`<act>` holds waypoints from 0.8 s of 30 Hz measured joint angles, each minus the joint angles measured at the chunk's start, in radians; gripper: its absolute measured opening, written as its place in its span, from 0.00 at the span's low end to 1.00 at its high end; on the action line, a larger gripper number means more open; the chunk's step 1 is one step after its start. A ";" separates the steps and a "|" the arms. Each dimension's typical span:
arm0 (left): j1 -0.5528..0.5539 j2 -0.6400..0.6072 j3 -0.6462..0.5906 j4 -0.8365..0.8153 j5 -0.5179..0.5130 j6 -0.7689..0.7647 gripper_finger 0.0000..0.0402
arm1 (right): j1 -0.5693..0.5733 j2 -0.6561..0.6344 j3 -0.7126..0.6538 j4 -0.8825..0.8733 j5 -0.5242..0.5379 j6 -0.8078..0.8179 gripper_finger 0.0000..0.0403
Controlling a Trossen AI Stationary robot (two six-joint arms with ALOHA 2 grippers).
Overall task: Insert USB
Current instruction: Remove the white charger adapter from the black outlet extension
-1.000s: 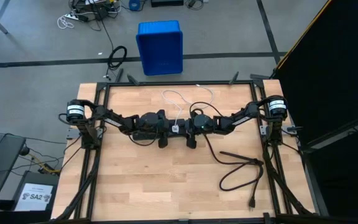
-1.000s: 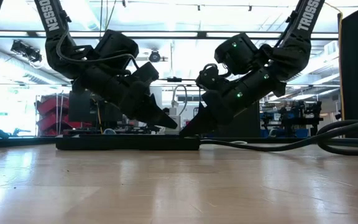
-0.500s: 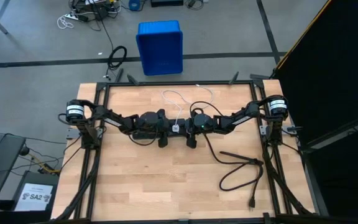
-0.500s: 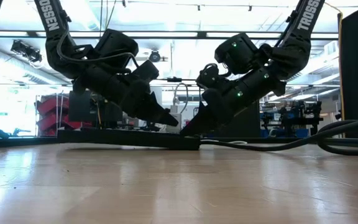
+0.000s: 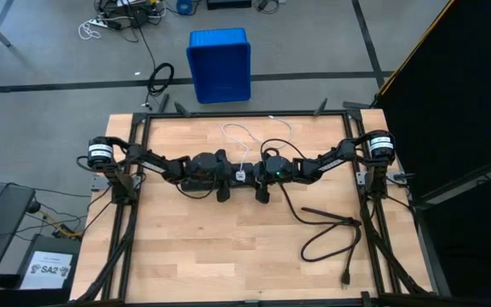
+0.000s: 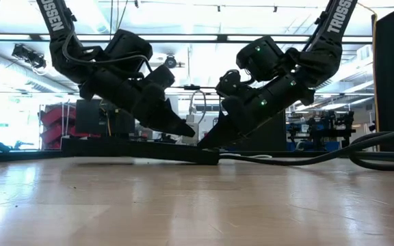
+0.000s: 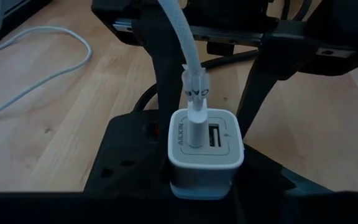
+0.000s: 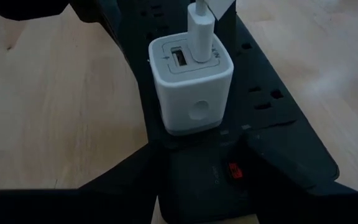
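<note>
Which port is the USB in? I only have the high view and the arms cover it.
Observer: Left wrist view shows the USB plug seated in one port of the white charger. The second port beside it is empty.
Operator: Is the charger in the strip?
Observer: Yes. In the right wrist view it stands upright, plugged into the black power strip.
Operator: Is the strip flat on the table?
Observer: Apparently not. In the low view it looks tilted, with one end slightly higher than the other.
</note>
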 joint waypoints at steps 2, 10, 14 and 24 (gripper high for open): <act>0.000 0.000 0.004 -0.005 0.000 0.000 0.32 | 0.000 0.000 -0.001 -0.001 0.000 0.000 0.46; 0.000 -0.003 0.025 -0.081 -0.013 -0.004 0.32 | -0.001 0.000 0.000 0.000 0.000 -0.001 0.46; 0.000 -0.003 0.025 -0.062 -0.008 0.001 0.32 | -0.002 0.000 -0.001 -0.001 -0.001 0.001 0.46; 0.000 -0.005 0.023 -0.040 -0.007 0.002 0.32 | -0.002 0.000 -0.001 -0.004 -0.004 0.005 0.46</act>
